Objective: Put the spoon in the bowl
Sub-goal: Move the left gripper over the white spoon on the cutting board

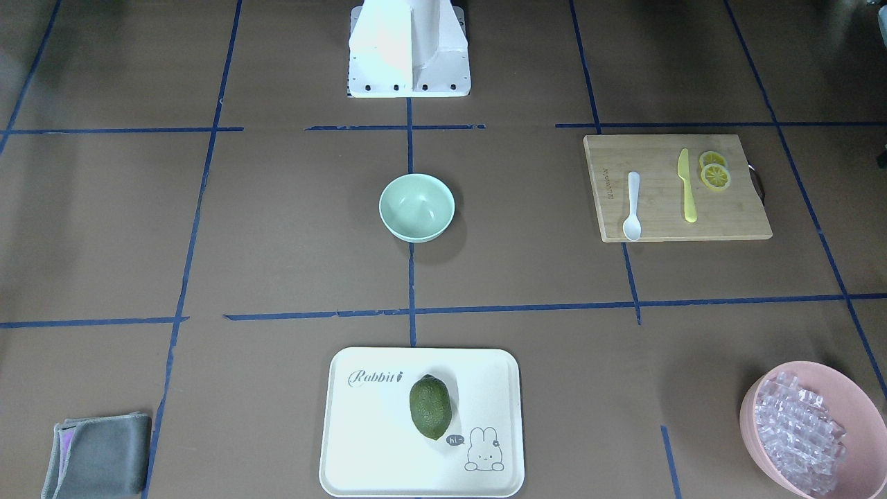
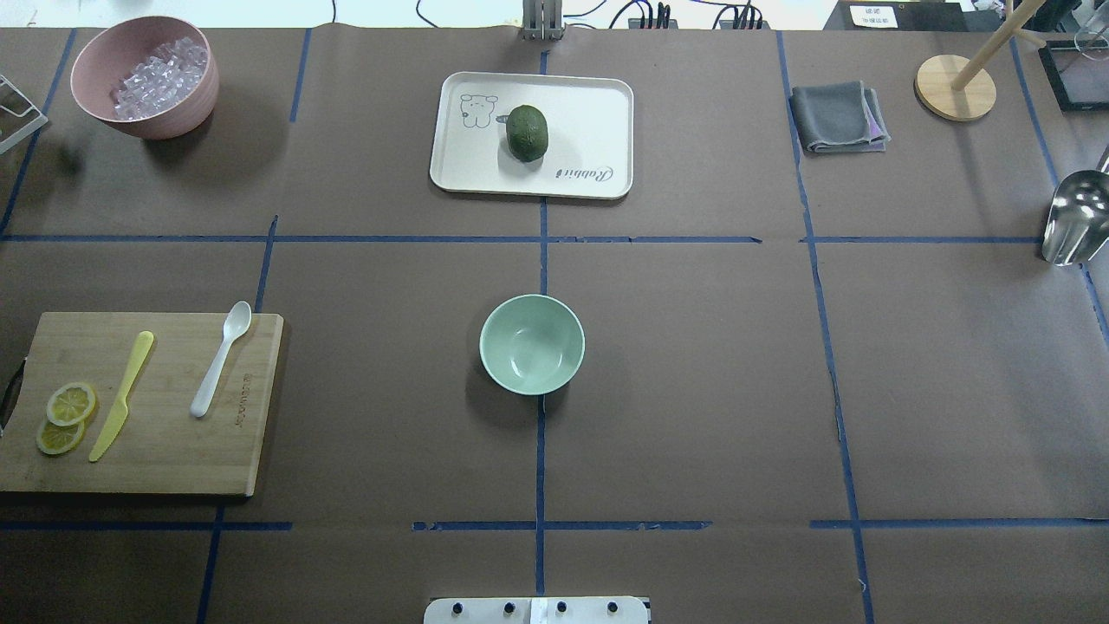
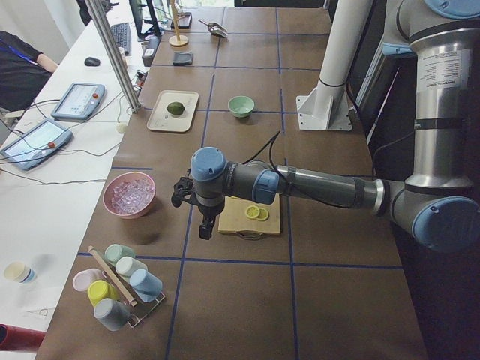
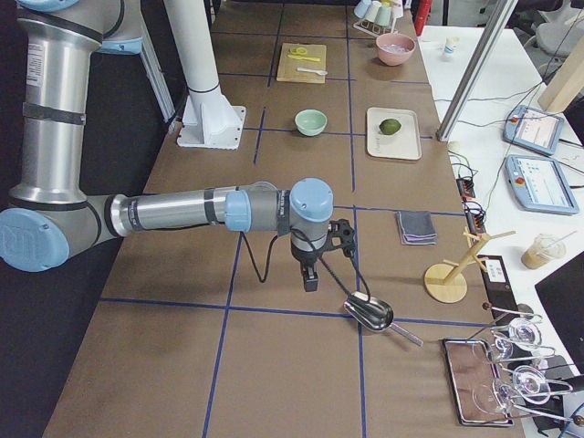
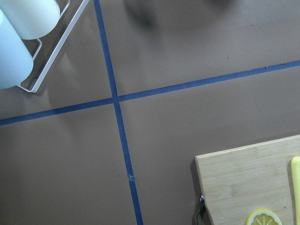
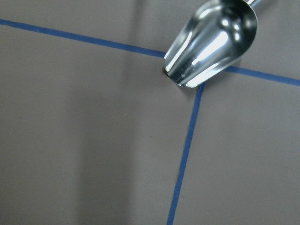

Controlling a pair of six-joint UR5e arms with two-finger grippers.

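The white spoon (image 1: 633,206) lies on a wooden cutting board (image 1: 734,208), handle pointing toward the robot; it also shows in the overhead view (image 2: 221,358). The mint-green bowl (image 1: 416,206) stands empty at the table's middle (image 2: 532,343). My left gripper (image 3: 206,229) shows only in the exterior left view, hanging above the table by the board's outer end, well away from the spoon. My right gripper (image 4: 311,281) shows only in the exterior right view, hanging above a metal scoop (image 4: 370,313), far from the bowl. Both grippers are open.
A yellow knife (image 1: 686,186) and lemon slices (image 1: 715,177) share the board. A pink bowl (image 2: 147,121) of ice pieces, a white tray (image 2: 589,104) with a green fruit (image 2: 527,133), a grey cloth (image 2: 836,117) and a cup rack (image 3: 120,289) stand around.
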